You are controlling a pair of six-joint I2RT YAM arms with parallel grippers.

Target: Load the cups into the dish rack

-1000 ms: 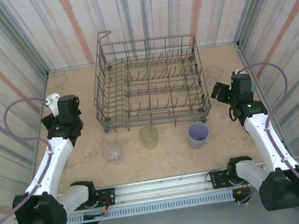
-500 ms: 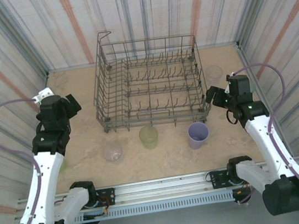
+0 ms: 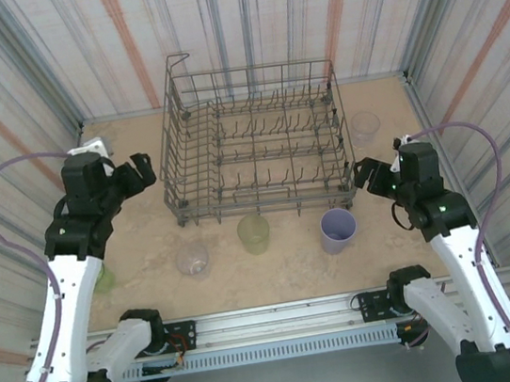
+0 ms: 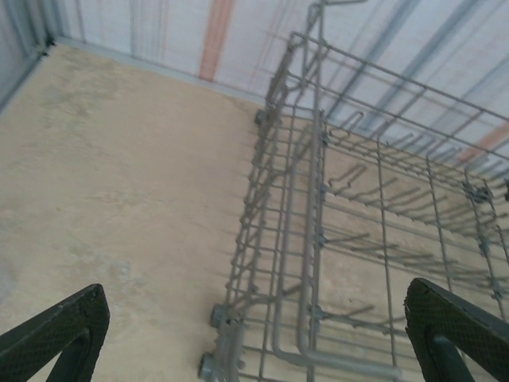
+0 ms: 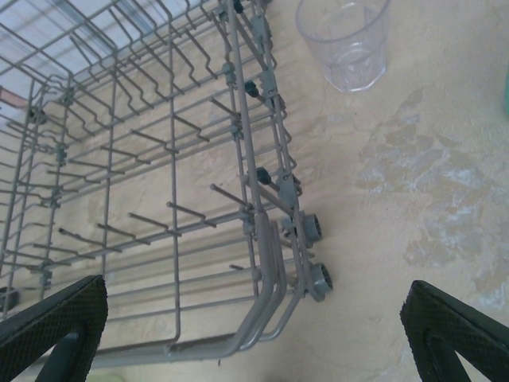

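Left pincer [image 3: 142,172] hangs with its jaws spread wide and nothing between them, just off the left end of the dish rack [image 3: 266,199]. In the left wrist view its two dark fingers [image 4: 60,330] frame the rack's near left corner, with bare counter [image 3: 286,277] on the left side.

Right pincer [image 3: 373,175] is likewise wide apart and carries nothing, close to the rack's near right corner. Between its fingers [image 5: 56,318] the right wrist view shows the rack's end wall, its small wheels and rows of tines, and beyond them a clear cup [image 5: 343,40] standing upright on the counter beside the rack's far right end.

The rack sits in the middle of the counter towards the far wall. In front of its near wall three cups stand upright in a row: a clear tumbler [image 3: 192,258] on the left, an olive-yellow cup [image 3: 253,233] in the middle just beside the wires, and a lavender cup [image 3: 338,230] on the right, near the right pincer.

Beside the left arm, low on the left edge of the counter, a bit of bright green [image 3: 105,278] peeks out, probably another cup, mostly hidden by the arm
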